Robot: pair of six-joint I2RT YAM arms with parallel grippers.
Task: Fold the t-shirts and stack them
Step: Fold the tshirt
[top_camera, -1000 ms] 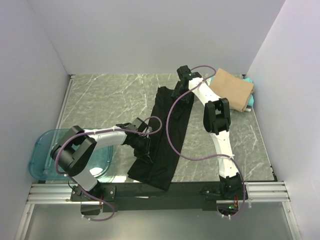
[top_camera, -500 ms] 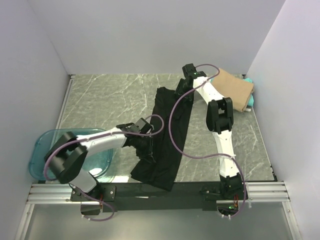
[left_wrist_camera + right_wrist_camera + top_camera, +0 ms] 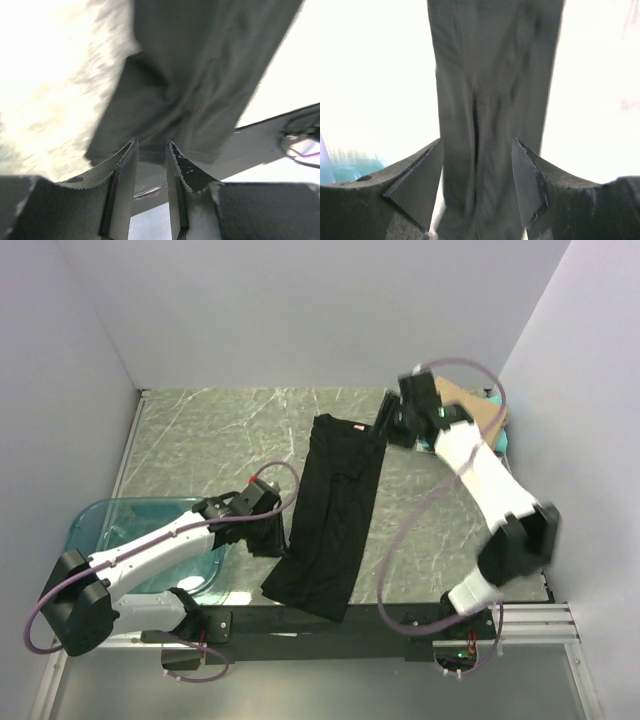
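Black t-shirt point(image 3: 330, 510): folded lengthwise into one long narrow strip and lying flat on the grey marbled table point(image 3: 220, 440). It runs on a slight diagonal from the far middle of the table toward the near edge, and its near end laps just over that edge. The surface is creased, with a raised fold along the middle.

Tan t-shirt point(image 3: 478, 410): folded, in the far right corner, partly hidden by the right arm. A sliver of teal t-shirt point(image 3: 506, 443) shows at its right side, against the wall.

Left gripper point(image 3: 152, 145): low over the table, just beside the left edge of the black strip near its near end. Its fingers stand a narrow gap apart with nothing between them.

Right gripper point(image 3: 477, 145): raised beside the far right corner of the strip, pointing back along its length. Its fingers are spread wide and grip nothing.

Translucent blue tub point(image 3: 90, 540): at the near left of the table, under the left arm.
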